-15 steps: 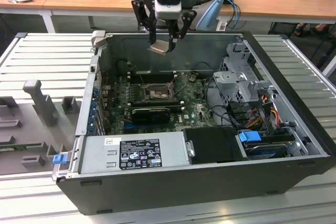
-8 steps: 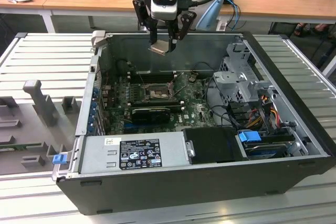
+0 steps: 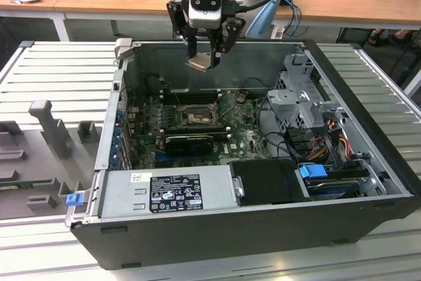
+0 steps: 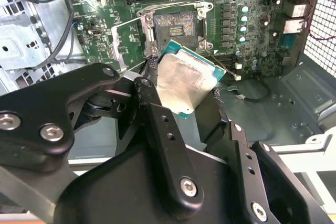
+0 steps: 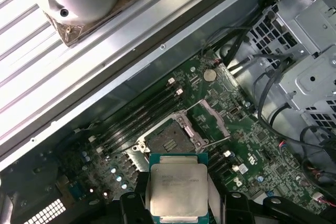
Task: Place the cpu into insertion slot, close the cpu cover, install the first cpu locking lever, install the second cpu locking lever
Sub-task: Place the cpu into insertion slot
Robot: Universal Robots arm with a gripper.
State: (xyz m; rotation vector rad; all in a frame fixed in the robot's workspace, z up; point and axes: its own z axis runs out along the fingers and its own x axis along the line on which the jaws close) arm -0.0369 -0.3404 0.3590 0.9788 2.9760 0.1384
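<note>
Well above the socket (image 3: 196,118), over the open case (image 3: 230,235), the gripper (image 3: 205,57) has its fingers mostly open on the chip (image 3: 200,64), pinching two opposite edges. In the exterior view the chip looks tilted, not level with the board (image 3: 243,136).

That tilt is the main risk, in my judgement. If the chip came down skewed, or turned off the socket's square, a corner could land on the tan contact field and bend the pins. It could also sit proud on the black frame. A light grip on the edges could let it slip and drop onto the board.

Just beside the socket, the cover (image 5: 215,120) stands swung open and a thin wire lever (image 4: 126,23) lies out to one side. A finger could snag either of them.

Faint print marks the metal top of the chip (image 5: 177,187), too faint to read. Farther from the socket, a black-and-white sticker (image 3: 175,192) on the power supply (image 3: 118,192) carries lines of print, too small to read.
</note>
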